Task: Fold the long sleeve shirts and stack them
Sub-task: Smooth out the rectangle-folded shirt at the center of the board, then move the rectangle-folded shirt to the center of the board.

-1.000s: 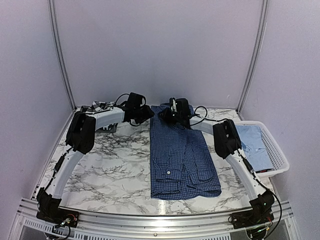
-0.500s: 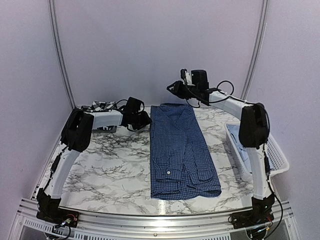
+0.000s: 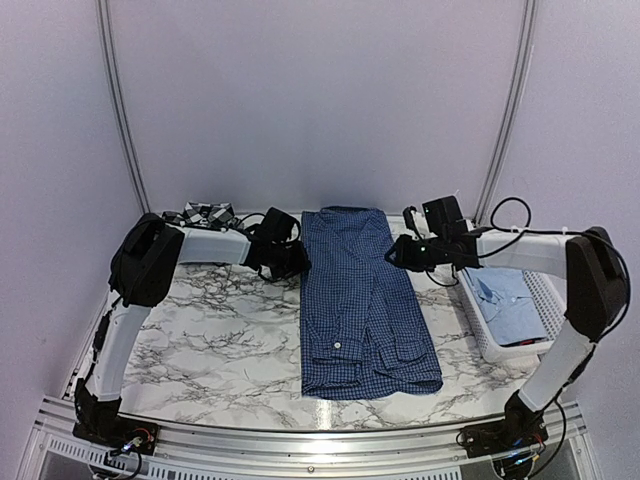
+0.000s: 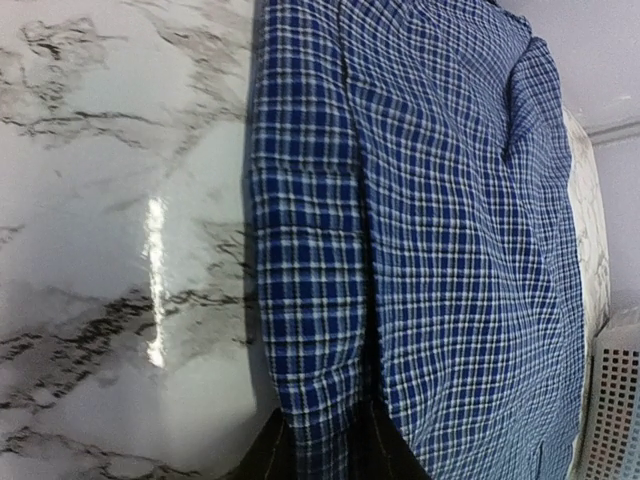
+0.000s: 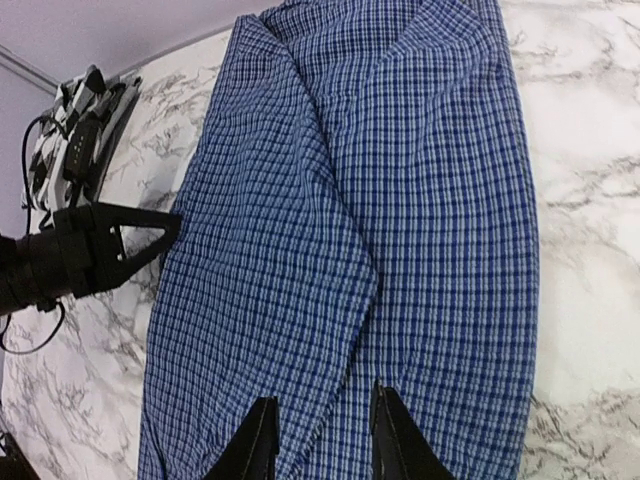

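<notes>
The dark blue checked shirt (image 3: 355, 300) lies flat down the middle of the table, folded into a long strip with its collar at the far end. My left gripper (image 3: 298, 262) is at its left edge. In the left wrist view the gripper (image 4: 325, 407) is open, with the shirt's folded edge (image 4: 310, 300) running between the fingers. My right gripper (image 3: 392, 257) is open over the shirt's right side, and its wrist view (image 5: 324, 395) shows it well above the cloth (image 5: 400, 200). The black-and-white plaid shirt (image 3: 200, 214) sits at the back left. The pale blue shirt (image 3: 505, 300) lies in the basket.
The white slatted basket (image 3: 560, 300) stands at the table's right edge, close to my right forearm; its corner shows in the left wrist view (image 4: 610, 400). Marble tabletop (image 3: 220, 330) lies left of the shirt. Booth walls enclose the back and sides.
My right arm rose high above the collar, then swung down to the shirt's right edge. My left gripper slid a little nearer along the left edge. The shirt has not moved.
</notes>
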Motion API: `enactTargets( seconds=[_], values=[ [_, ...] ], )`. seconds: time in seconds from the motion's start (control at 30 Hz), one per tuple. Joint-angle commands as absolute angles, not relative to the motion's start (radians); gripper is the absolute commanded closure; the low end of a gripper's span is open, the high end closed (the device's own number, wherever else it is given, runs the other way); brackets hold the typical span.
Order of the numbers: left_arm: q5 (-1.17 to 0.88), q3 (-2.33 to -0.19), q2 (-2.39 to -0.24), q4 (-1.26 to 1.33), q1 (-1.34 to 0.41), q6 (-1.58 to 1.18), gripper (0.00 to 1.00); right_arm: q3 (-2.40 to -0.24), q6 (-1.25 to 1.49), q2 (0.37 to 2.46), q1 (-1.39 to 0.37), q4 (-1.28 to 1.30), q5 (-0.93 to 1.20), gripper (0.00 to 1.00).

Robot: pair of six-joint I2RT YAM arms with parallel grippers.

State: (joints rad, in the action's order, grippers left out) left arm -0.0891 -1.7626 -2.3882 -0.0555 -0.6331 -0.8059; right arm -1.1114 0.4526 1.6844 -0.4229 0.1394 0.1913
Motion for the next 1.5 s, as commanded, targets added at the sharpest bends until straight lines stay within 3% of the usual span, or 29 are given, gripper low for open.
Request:
enactTargets(
  seconds=[0.0,0.07,0.2,0.63,1.0,1.17,1.47],
  values=[
    [-0.086,-1.728,-2.376,-0.097,-0.660,-0.834,0.79,-0.997,0.425,1.546,-0.421,0.145,0.117,0.73],
    [-0.085,-1.733,-2.383,-0.095,-0.664,-0.847,0.89,-0.942,0.425,1.492,-0.420,0.160,0.079,0.73],
    [-0.053,-1.716,-2.366,-0.099,-0.659,-0.849,0.99,-0.881,0.428,1.426,-0.420,0.179,0.038,0.73],
    [-0.149,-1.592,-2.287,-0.125,-0.551,-0.703,1.00,-0.804,0.459,1.386,-0.480,0.215,0.012,0.73],
    [-0.154,-1.583,-2.259,-0.133,-0.543,-0.649,0.84,-0.650,0.543,1.273,-0.602,0.297,0.047,0.69],
    [-0.153,-1.565,-2.197,-0.148,-0.543,-0.642,0.60,-0.594,0.588,1.224,-0.646,0.344,0.081,0.69],
    [-0.205,-1.317,-1.984,-0.148,-0.575,-0.663,0.59,-0.522,0.642,1.110,-0.702,0.461,0.080,0.77]
  ],
)
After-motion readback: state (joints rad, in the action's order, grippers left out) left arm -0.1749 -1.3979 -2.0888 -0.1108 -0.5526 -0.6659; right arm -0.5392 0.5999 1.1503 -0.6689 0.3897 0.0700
